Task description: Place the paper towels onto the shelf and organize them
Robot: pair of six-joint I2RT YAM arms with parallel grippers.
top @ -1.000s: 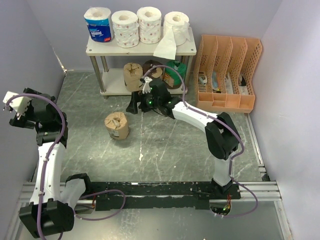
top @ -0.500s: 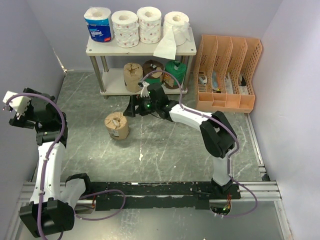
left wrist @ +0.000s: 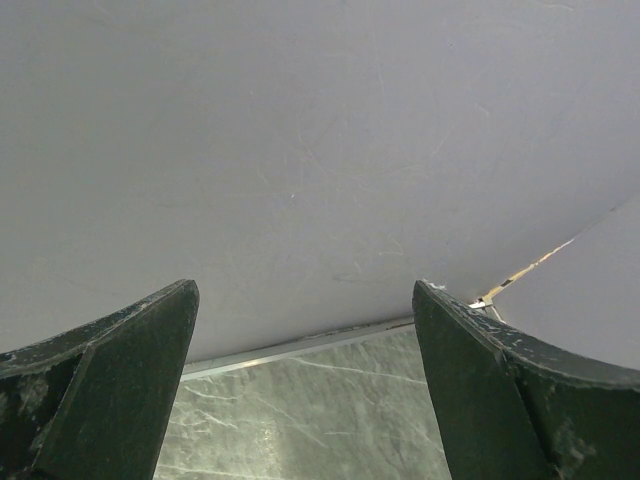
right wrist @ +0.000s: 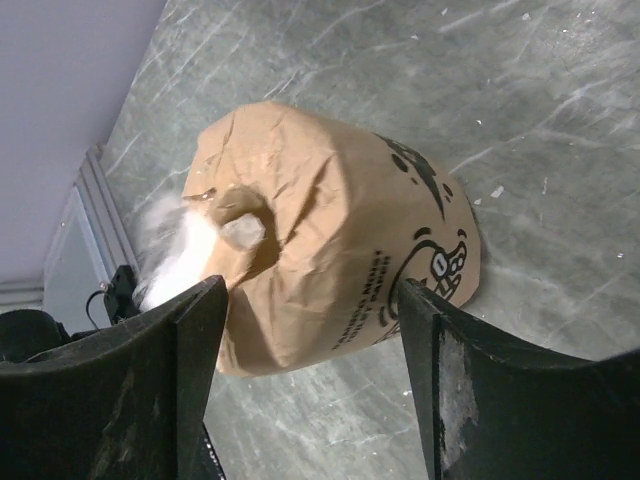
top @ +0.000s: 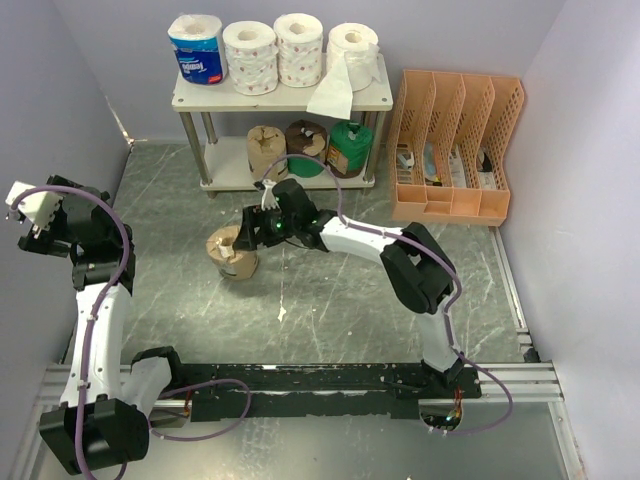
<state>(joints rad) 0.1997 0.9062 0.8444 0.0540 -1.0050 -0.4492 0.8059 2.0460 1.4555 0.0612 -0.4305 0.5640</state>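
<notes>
The shelf (top: 195, 97) stands at the back. Its top board holds a blue-wrapped roll (top: 197, 48), two pink-dotted white rolls (top: 249, 57), and a white roll (top: 354, 52) with a loose sheet hanging. Its lower board holds a tan roll (top: 267, 152), a dark brown roll and a green-wrapped roll (top: 350, 148). A second tan kraft-wrapped roll (top: 228, 256) (right wrist: 330, 235) stands on the floor. My right gripper (top: 250, 232) (right wrist: 312, 300) is open, its fingers at the top edge of this roll, not closed on it. My left gripper (top: 35, 222) (left wrist: 305, 300) is open and empty, raised by the left wall.
An orange slotted file organizer (top: 455, 145) stands at the back right. Grey walls close in the left, back and right. A metal rail (top: 300, 380) runs along the near edge, with the arm bases.
My right gripper has moved left and nearer, away from the shelf's lower board, to the tan roll on the floor. The left arm has not moved.
</notes>
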